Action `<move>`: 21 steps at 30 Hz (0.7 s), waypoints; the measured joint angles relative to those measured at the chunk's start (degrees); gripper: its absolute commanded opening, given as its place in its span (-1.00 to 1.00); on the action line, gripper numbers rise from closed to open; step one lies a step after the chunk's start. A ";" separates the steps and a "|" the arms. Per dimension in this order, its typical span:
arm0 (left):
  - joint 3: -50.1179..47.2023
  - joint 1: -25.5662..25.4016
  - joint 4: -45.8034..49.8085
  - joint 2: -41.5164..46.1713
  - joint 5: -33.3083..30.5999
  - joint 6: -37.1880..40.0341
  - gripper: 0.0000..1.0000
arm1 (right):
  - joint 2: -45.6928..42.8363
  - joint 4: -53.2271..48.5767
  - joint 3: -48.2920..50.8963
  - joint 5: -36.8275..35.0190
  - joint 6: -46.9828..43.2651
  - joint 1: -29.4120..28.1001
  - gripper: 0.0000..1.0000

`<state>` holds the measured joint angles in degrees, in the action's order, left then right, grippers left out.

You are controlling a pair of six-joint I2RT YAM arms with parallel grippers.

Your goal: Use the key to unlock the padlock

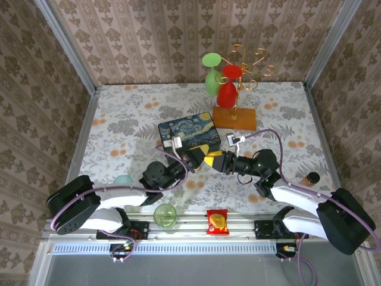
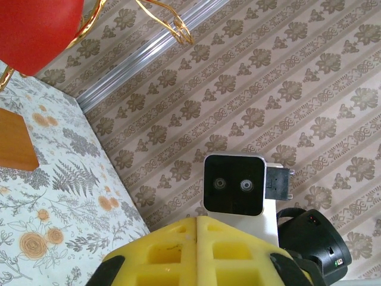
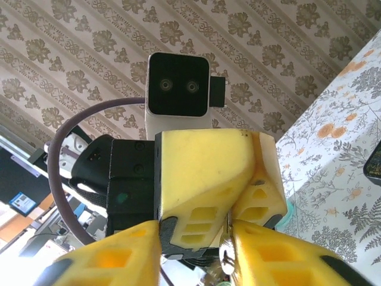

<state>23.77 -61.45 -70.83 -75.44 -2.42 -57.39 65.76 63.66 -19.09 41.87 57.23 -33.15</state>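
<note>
Yellow-fingered left hand [image 1: 197,155], fingers pressed together, met right hand [image 1: 208,159] just beside dark painted box [image 1: 189,132] on floral desk [image 1: 119,137]; right hand's grip could not be told.

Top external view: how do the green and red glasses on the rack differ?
The green glass hangs left and higher in the picture; the red glass hangs right and lower. The red glass ends just over the wooden base; the green glass ends off that base's left end. Both are stemmed and seem to hang foot-up on the gold wire rack.
</note>
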 measured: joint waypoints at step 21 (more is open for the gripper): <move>0.13 -0.02 -0.87 0.07 0.48 -1.11 -1.00 | -2.14 -1.88 1.97 -2.23 -1.92 0.00 -0.88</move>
<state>23.90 -61.47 -71.70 -75.37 -1.93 -58.50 63.61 61.78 -17.12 39.64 55.31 -33.15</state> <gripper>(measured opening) 0.061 0.088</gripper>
